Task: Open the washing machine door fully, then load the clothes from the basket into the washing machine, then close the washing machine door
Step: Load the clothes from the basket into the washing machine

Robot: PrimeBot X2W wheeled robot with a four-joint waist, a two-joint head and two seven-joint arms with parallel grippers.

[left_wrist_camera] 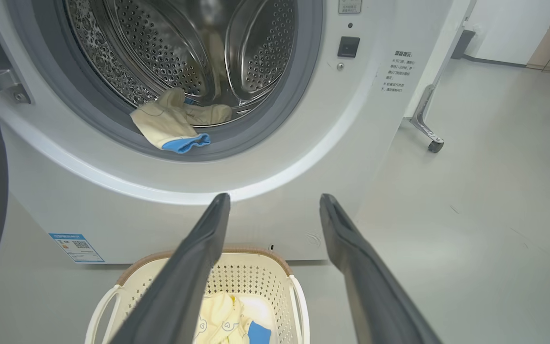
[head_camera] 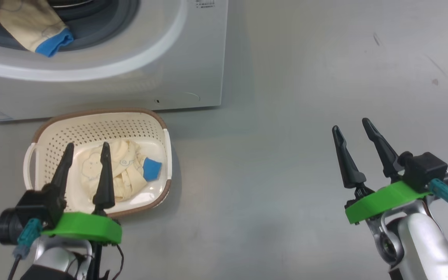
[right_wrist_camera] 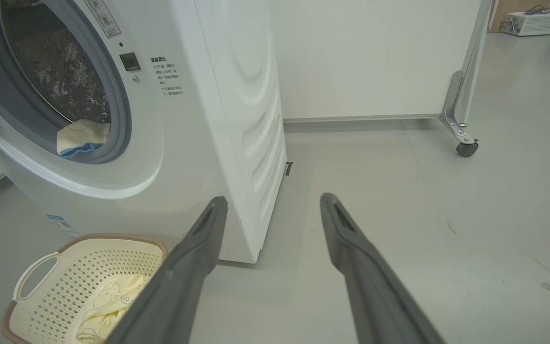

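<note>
Cream perforated plastic basket (head_camera: 103, 126), just before big white front-loading washing machine (head_camera: 138, 81), holds cream-yellow clothes (head_camera: 125, 175) with blue piece. Second cream garment (head_camera: 29, 27), blue-edged, drapes across grey gasket (left_wrist_camera: 265, 143). Above basket, left gripper (head_camera: 88, 144); over grey floor (head_camera: 286, 194), right gripper (head_camera: 350, 123): both spread wide, holding nothing.

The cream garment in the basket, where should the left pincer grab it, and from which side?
Take the garment by the bunched folds near its middle, coming straight down with the open left pincer. It lies crumpled in the basket, whose walls likely block a sideways approach; the raised folds offer something to pinch.
</note>
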